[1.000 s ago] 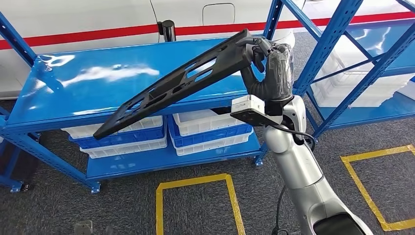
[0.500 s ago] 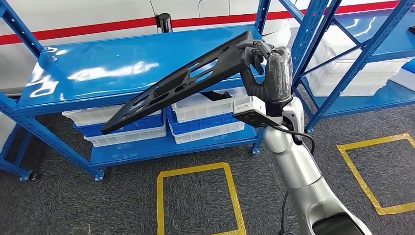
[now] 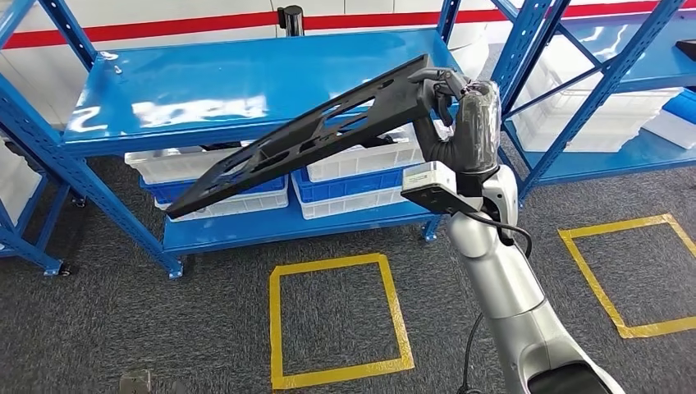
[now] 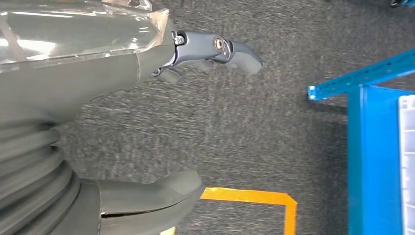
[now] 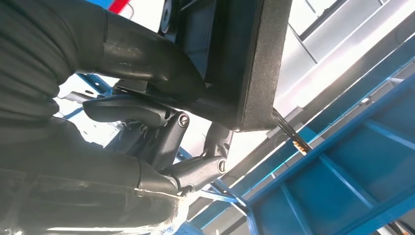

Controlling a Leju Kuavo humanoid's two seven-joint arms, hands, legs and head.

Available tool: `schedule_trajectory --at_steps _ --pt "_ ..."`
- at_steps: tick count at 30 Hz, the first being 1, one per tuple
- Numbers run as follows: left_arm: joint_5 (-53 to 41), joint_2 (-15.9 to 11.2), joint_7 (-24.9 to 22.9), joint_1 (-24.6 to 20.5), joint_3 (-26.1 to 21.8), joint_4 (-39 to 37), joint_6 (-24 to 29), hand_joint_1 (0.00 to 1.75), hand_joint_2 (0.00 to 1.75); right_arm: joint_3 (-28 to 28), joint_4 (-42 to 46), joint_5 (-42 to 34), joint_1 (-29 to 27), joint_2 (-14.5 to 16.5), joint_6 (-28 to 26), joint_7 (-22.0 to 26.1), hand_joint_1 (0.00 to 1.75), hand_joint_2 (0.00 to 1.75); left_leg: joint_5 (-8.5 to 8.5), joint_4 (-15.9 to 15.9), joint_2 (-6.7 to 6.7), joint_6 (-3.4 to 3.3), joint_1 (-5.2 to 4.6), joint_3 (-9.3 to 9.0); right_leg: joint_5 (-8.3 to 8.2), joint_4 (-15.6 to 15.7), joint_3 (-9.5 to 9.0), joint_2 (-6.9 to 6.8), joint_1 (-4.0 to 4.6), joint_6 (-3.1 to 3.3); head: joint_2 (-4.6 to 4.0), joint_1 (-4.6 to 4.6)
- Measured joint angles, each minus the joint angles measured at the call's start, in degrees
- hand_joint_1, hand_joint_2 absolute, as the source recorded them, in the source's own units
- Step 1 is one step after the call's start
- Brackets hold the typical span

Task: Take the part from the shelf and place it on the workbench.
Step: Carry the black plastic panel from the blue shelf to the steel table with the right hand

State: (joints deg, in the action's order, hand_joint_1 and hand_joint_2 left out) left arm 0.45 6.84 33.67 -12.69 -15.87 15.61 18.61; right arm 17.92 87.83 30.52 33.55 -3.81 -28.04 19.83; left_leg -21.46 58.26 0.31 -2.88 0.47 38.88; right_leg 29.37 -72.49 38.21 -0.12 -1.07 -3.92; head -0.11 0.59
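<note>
The part [image 3: 304, 139] is a long flat black panel with several cut-outs. My right hand [image 3: 447, 94] grips it by its upper right end, and it slopes down to the left in the air in front of the blue shelf [image 3: 263, 82]. In the right wrist view the part's thick black edge [image 5: 254, 58] lies against the thumb [image 5: 142, 54], with the fingers [image 5: 195, 169] curled around it. My left hand [image 4: 147, 98] hangs over grey carpet, its fingers [image 4: 220, 49] and thumb apart with nothing between them.
White and blue bins [image 3: 353, 176] fill the shelf's lower level. A second blue rack [image 3: 607, 74] with white bins stands to the right. A yellow tape square marks the grey carpet in front, and another yellow tape square [image 3: 632, 271] lies to the right.
The whole view has shifted: the shelf now sits higher and farther away in the picture and more carpet shows. The part stays in my right hand at the same tilt.
</note>
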Motion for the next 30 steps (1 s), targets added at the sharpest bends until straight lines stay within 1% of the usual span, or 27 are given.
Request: schedule_trajectory --at_steps 1,2,3,4,5,10,12,13,14,15,16,17,18,19,20,21,22,23,24,25,26,27,28,29,30 --pt "-0.04 0.00 -0.02 0.00 0.00 0.01 -0.01 0.00 1.75 -0.11 0.02 -0.44 0.02 -0.06 0.03 0.14 1.75 1.75 0.74 0.04 -0.02 0.18 -0.04 0.78 -0.41 3.67 -3.29 -0.01 0.08 0.01 0.00 0.00" --pt "-0.05 -0.01 -0.03 0.01 0.00 0.02 -0.01 0.00 1.75 -0.21 0.03 -0.84 0.05 -0.10 0.06 0.30 1.75 1.75 1.29 0.09 -0.05 0.35 -0.10 1.30 -0.20 7.34 -6.37 -0.01 0.21 0.26 0.00 0.01" --pt "-0.05 -0.02 -0.03 0.02 0.00 0.03 -0.01 0.00 1.75 -0.29 0.05 -1.16 0.08 -0.13 0.09 0.44 1.75 1.75 1.65 0.13 -0.08 0.49 -0.15 1.60 0.35 10.24 -8.75 -0.01 0.32 0.59 0.00 0.01" --pt "-0.04 -0.02 -0.03 0.03 0.00 0.04 -0.01 0.00 1.75 -0.34 0.06 -1.35 0.10 -0.15 0.10 0.53 1.75 1.75 1.82 0.16 -0.10 0.58 -0.20 1.71 0.95 11.95 -10.15 -0.01 0.40 0.85 0.00 0.02" --pt "-0.04 -0.02 -0.03 0.03 0.00 0.04 -0.01 0.00 1.75 -0.34 0.06 -1.36 0.11 -0.15 0.11 0.54 1.75 1.75 1.85 0.16 -0.12 0.61 -0.23 1.72 1.11 12.32 -10.45 -0.01 0.45 0.90 0.00 0.02" --pt "-0.04 -0.03 -0.03 0.03 0.00 0.04 -0.01 0.00 1.75 -0.34 0.05 -1.40 0.12 -0.15 0.12 0.56 1.75 1.75 1.87 0.17 -0.13 0.62 -0.25 1.75 1.21 12.60 -10.70 -0.01 0.49 0.92 0.00 0.04" --pt "-0.04 -0.04 -0.02 0.02 0.00 0.04 0.01 0.00 1.75 -0.36 0.04 -1.50 0.19 -0.15 0.14 0.66 1.75 1.75 2.04 0.17 -0.15 0.72 -0.30 1.89 1.73 14.17 -11.55 -0.04 0.74 1.05 0.00 0.09" --pt "0.01 -0.05 0.04 0.05 -0.01 0.04 0.01 0.00 1.75 -0.42 0.02 -1.77 0.28 -0.19 0.14 0.84 1.75 1.75 2.56 -0.05 -0.12 0.97 -0.27 1.92 1.86 14.97 -11.56 -0.03 0.97 1.22 0.00 0.02" --pt "0.07 -0.08 0.13 0.12 -0.03 0.04 0.01 0.00 1.75 -0.50 -0.01 -2.15 0.36 -0.25 0.15 1.03 1.75 1.75 3.21 -0.35 -0.10 1.31 -0.25 1.93 1.84 15.70 -11.44 -0.01 1.19 1.50 0.00 -0.04" --pt "0.21 -0.16 0.25 0.31 -0.17 0.04 -0.02 0.00 1.75 -0.58 -0.08 -3.03 0.49 -0.31 0.34 1.28 1.75 1.75 1.90 0.48 -0.16 1.87 -0.09 2.37 0.98 15.96 -10.72 -0.08 0.87 2.18 0.00 -0.18" --pt "0.40 -0.28 0.38 0.51 -0.40 0.03 -0.05 0.00 1.75 -0.66 -0.16 -4.03 0.61 -0.37 0.62 1.54 1.75 1.75 -1.04 3.88 -0.24 2.66 0.13 3.33 -0.37 16.07 -9.40 -0.14 0.55 2.83 0.00 -0.32" --pt "0.58 -0.46 0.45 0.69 -0.66 0.03 -0.14 0.00 1.75 -0.67 -0.29 -4.88 0.68 -0.38 0.97 1.66 1.75 1.75 -3.68 8.06 -0.34 3.47 0.51 3.75 -2.03 16.05 -7.79 -0.25 0.04 3.18 0.00 -0.39" --pt "0.84 -0.65 0.51 0.80 -0.97 0.03 -0.24 0.00 1.75 -0.67 -0.44 -5.68 0.80 -0.32 1.39 1.76 1.75 1.75 -6.72 8.73 -0.52 4.27 0.94 1.38 -3.86 15.50 -5.49 -0.33 -0.51 3.03 0.00 -0.47" --pt "1.04 -0.79 0.54 0.81 -1.19 0.03 -0.33 0.00 1.75 -0.64 -0.56 -5.94 0.85 -0.20 1.63 1.79 1.75 1.75 -7.90 8.23 -0.62 4.62 1.22 -1.35 -5.13 14.89 -3.51 -0.34 -0.58 2.29 0.00 -0.44" --pt "1.20 -0.89 0.56 0.82 -1.34 0.03 -0.40 0.00 1.75 -0.60 -0.67 -6.07 0.94 -0.06 1.78 1.79 1.75 1.75 -7.36 5.19 -0.70 4.58 1.34 -4.50 -6.12 14.36 -2.06 -0.35 -0.63 1.38 0.00 -0.39" --pt "1.35 -0.90 0.58 0.82 -1.50 0.03 -0.42 0.00 1.75 -0.57 -0.71 -6.13 1.04 0.10 1.86 1.79 1.75 1.75 -7.44 1.57 -0.79 4.13 1.17 -7.00 -6.84 14.02 -1.24 -0.35 -0.62 0.52 0.00 -0.34" --pt "1.42 -0.90 0.60 0.86 -1.63 0.03 -0.41 0.00 1.75 -0.55 -0.74 -6.16 1.09 0.19 1.90 1.79 1.75 1.75 -7.03 1.36 -0.74 3.31 0.96 -6.59 -7.38 14.22 -1.08 -0.34 -0.46 -0.09 0.00 -0.29" --pt "1.47 -0.84 0.61 0.88 -1.74 0.02 -0.40 0.00 1.75 -0.58 -0.79 -6.19 1.13 0.22 1.97 1.78 1.75 1.75 -6.38 1.13 -0.63 2.48 0.77 -6.23 -7.38 14.15 -0.78 -0.33 -0.47 -0.45 0.00 -0.29" --pt "1.51 -0.82 0.62 0.90 -1.84 0.03 -0.40 0.00 1.75 -0.62 -0.85 -6.22 1.17 0.24 2.08 1.72 1.75 1.75 -5.65 0.87 -0.50 1.61 0.67 -5.75 -6.45 13.31 -0.15 -0.31 -0.47 -0.40 0.00 -0.22" --pt "1.50 -0.83 0.62 0.90 -1.91 0.03 -0.40 0.00 1.75 -0.67 -0.90 -6.23 1.22 0.27 2.19 1.65 1.75 1.75 -4.87 0.63 -0.34 0.90 0.64 -5.13 -4.57 11.29 0.77 -0.28 -0.47 -0.04 0.00 -0.15" --pt "1.48 -0.84 0.62 0.89 -1.93 0.04 -0.40 0.00 1.75 -0.72 -0.94 -6.23 1.26 0.31 2.30 1.54 1.75 1.75 -4.14 0.59 -0.23 0.44 0.58 -4.41 -1.94 8.18 1.84 -0.26 -0.58 0.53 0.00 -0.07" --pt "1.44 -0.89 0.62 0.89 -1.96 0.04 -0.40 0.00 1.75 -0.77 -0.99 -6.21 1.30 0.35 2.39 1.40 1.75 1.75 -3.43 0.58 -0.18 0.16 0.51 -3.52 0.62 4.37 2.88 -0.21 -0.50 0.92 0.00 0.02" --pt "1.39 -0.88 0.60 0.89 -1.97 0.04 -0.40 0.00 1.75 -0.84 -1.05 -6.17 1.29 0.40 2.51 1.28 1.75 1.75 -2.71 0.60 -0.16 0.09 0.42 -2.60 2.32 0.77 3.49 -0.16 -0.47 0.96 0.00 0.04" --pt "1.33 -0.84 0.58 0.89 -1.97 0.04 -0.40 0.00 1.75 -0.94 -1.14 -6.09 1.27 0.43 2.66 1.17 1.75 1.75 -1.99 0.62 -0.16 0.08 0.34 -1.68 2.94 -1.69 3.49 -0.11 -0.42 0.68 0.00 0.04" --pt "1.23 -0.80 0.54 0.89 -1.97 0.04 -0.39 0.00 1.75 -1.05 -1.25 -5.95 1.24 0.47 2.83 1.10 1.75 1.75 -1.22 0.64 -0.16 0.14 0.28 -0.70 2.47 -2.42 2.58 -0.08 -0.35 0.18 0.00 0.04"
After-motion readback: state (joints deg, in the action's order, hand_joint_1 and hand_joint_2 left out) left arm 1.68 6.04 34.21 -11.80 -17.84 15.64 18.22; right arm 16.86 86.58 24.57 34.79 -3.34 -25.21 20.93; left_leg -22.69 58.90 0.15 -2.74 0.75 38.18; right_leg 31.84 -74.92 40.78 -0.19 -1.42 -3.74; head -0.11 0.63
